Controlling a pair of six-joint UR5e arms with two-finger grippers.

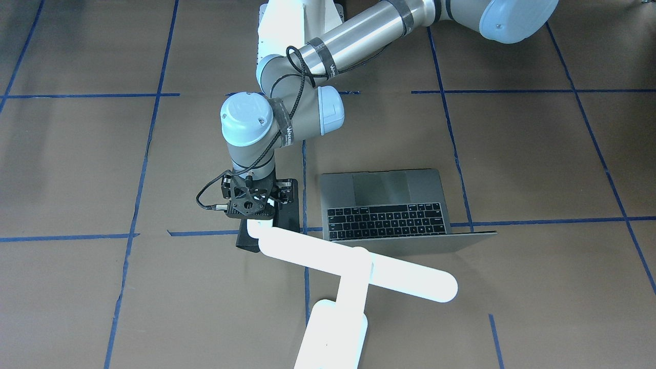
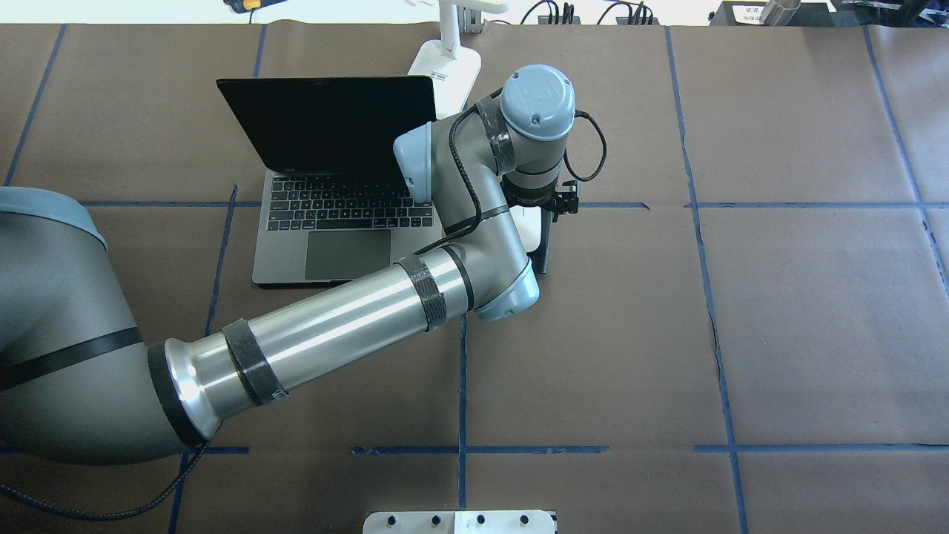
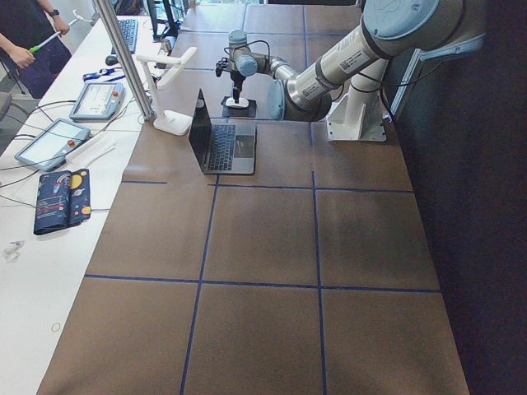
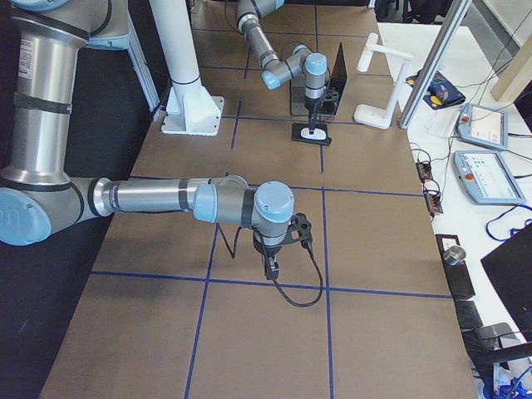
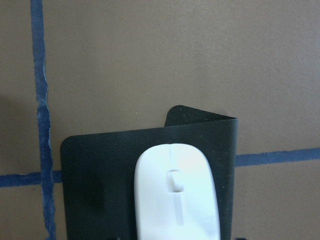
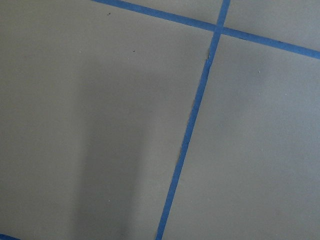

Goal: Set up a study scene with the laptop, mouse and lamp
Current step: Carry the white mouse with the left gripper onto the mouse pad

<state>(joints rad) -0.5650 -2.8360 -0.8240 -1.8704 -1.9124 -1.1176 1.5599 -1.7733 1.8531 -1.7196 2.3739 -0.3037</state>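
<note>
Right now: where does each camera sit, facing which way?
Front-facing: across the table, looking back at left arm, slim grey metal laptop, glowing white T-shaped lamp.
Overhead: behind the arms, looking forward; left arm, laptop.
Exterior left: table's left end; left arm near.
Exterior right: right end; right arm near.
Left wrist: down on flat white oval mouse, black rectangular mat; no body.
Right wrist: down on brown table, blue tape; no body.
Shared: front-facing and overhead both show the laptop.

Brown table point(image 2: 815, 319), gridded in blue tape point(image 2: 462, 386). White bench point(image 3: 25, 313) alongside, strewn with control tablets point(image 3: 51, 143). Aluminium post point(image 3: 123, 58) at bench edge. Bright, even light throughout.
</note>
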